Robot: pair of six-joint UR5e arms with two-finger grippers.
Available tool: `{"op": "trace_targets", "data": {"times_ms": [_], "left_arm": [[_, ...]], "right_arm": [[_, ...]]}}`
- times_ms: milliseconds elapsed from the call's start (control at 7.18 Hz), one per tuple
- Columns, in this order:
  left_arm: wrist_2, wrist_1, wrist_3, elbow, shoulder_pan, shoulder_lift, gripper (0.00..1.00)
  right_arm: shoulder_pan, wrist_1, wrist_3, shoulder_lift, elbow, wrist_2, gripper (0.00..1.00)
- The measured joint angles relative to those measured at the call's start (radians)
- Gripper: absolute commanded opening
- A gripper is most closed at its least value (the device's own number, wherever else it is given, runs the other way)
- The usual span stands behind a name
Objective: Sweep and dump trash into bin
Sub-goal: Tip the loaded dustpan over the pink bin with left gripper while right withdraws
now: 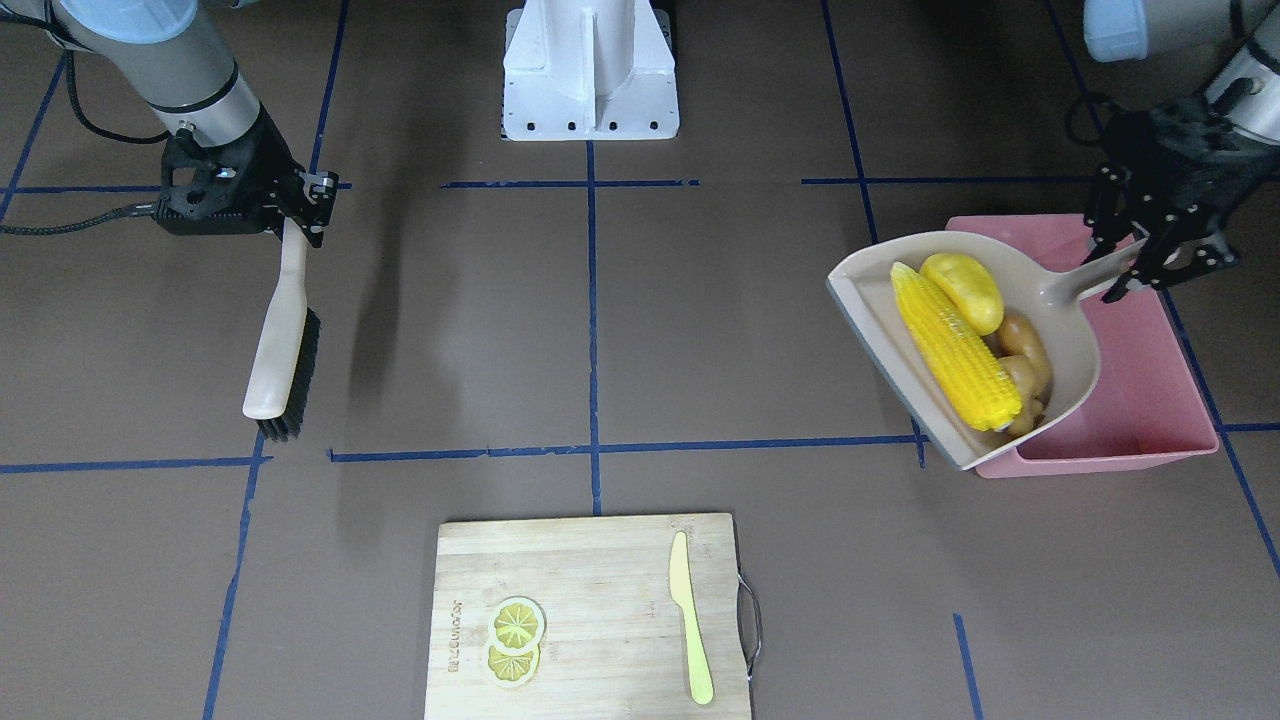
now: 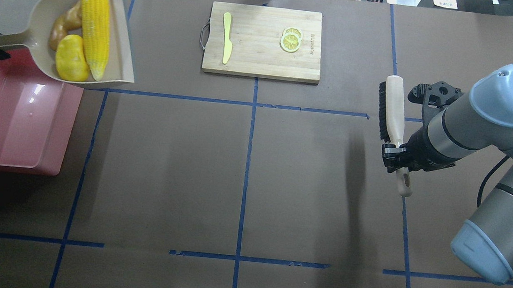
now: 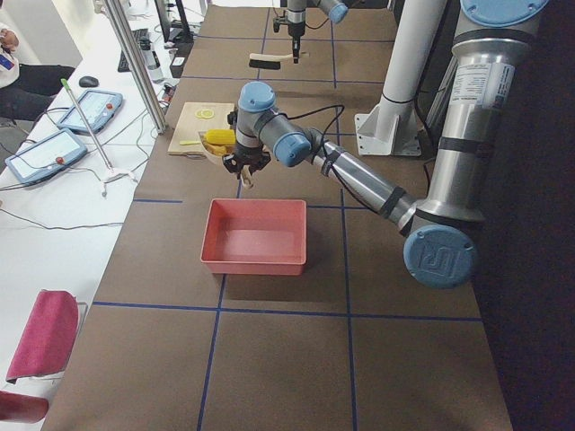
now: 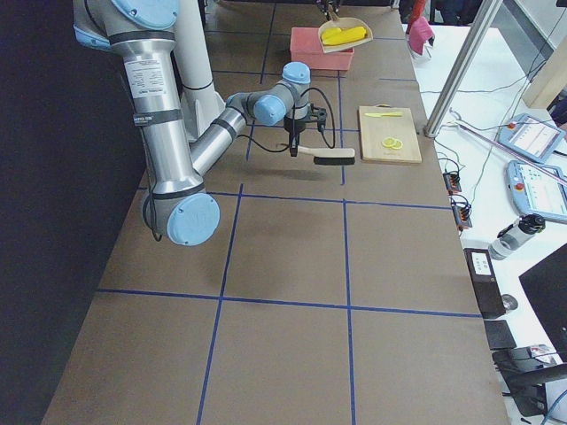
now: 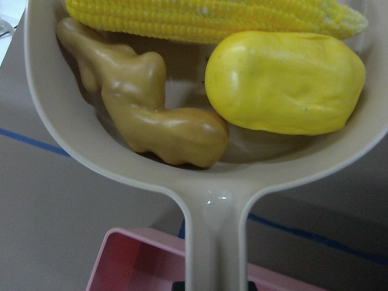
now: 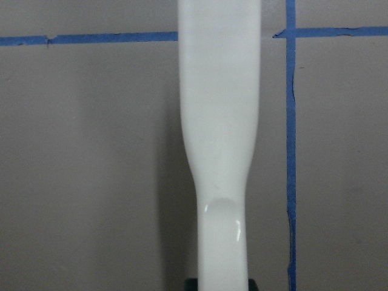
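Observation:
My left gripper (image 1: 1150, 268) is shut on the handle of the beige dustpan (image 1: 1062, 300) and holds it in the air at the pink bin's (image 1: 1150, 400) edge. The pan holds the yellow corn cob (image 1: 955, 345), the yellow potato-like lump (image 1: 965, 290) and the tan ginger root (image 1: 1025, 360); all three also show in the left wrist view, corn (image 5: 212, 18), lump (image 5: 285, 82), ginger (image 5: 145, 115). The bin (image 2: 9, 125) looks empty inside. My right gripper (image 1: 300, 215) is shut on the handle of a brush (image 1: 280, 345) and holds it above the table.
A wooden cutting board (image 1: 590, 620) lies at the table's operator side with two lemon slices (image 1: 515, 640) and a yellow-green knife (image 1: 690, 615). The robot's white base (image 1: 590, 70) stands mid-table at the robot's side. Blue tape lines cross the brown surface.

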State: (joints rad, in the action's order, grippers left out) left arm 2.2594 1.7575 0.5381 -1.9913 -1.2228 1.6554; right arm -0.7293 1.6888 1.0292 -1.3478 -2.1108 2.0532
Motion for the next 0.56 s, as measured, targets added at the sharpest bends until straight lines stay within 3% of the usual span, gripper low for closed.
{"op": "trace_targets", "data": {"times_ms": [279, 557], "left_arm": [[0.015, -0.003, 0.216, 0.012, -0.127, -0.101, 0.0], [-0.064, -0.005, 0.413, 0.023, -0.183, -0.173, 0.0]], "right_arm": [[-0.002, -0.001, -0.001, 0.0, 0.006, -0.001, 0.0], [-0.002, -0.001, -0.001, 0.0, 0.016, -0.002, 0.0]]}}
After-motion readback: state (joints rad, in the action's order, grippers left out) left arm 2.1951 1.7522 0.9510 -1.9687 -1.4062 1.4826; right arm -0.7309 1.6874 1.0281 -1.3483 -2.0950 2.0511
